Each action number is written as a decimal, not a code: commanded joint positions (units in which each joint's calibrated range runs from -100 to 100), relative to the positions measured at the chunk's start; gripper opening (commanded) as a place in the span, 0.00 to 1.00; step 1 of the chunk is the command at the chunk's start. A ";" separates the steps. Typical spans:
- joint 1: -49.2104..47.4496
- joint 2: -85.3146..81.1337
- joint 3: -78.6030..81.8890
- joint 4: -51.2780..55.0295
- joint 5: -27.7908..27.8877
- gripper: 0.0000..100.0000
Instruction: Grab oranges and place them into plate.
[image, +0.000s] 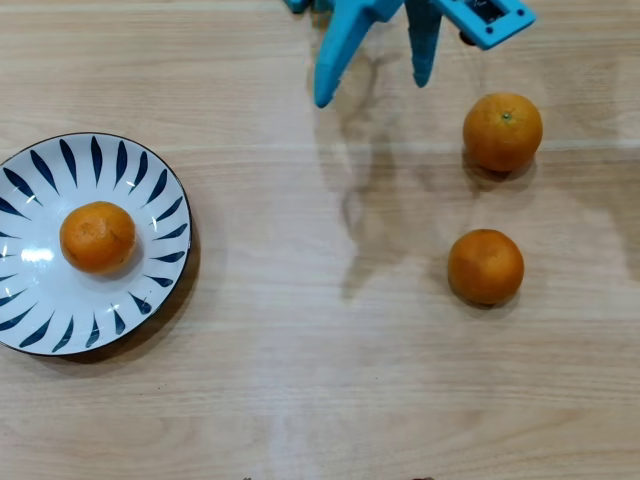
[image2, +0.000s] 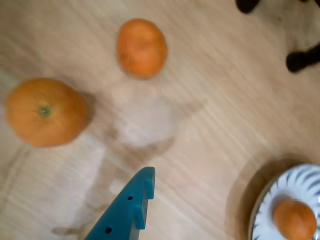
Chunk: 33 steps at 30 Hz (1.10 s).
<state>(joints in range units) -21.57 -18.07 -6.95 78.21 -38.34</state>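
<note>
Overhead view: gripper cut off at table's top edge, jaws spread, empty; one orange on plate, wrist view blurry.

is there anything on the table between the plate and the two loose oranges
No. In the overhead view only bare wooden table lies between the plate and both oranges.

No legible text or labels anywhere.
</note>
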 joint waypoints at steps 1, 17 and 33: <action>-7.62 -8.90 3.46 -0.64 -1.07 0.48; -18.51 -14.05 13.15 8.64 -11.01 0.48; -27.22 14.69 -12.92 9.59 -17.12 0.39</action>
<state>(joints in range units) -48.67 -6.05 -16.87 93.37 -55.19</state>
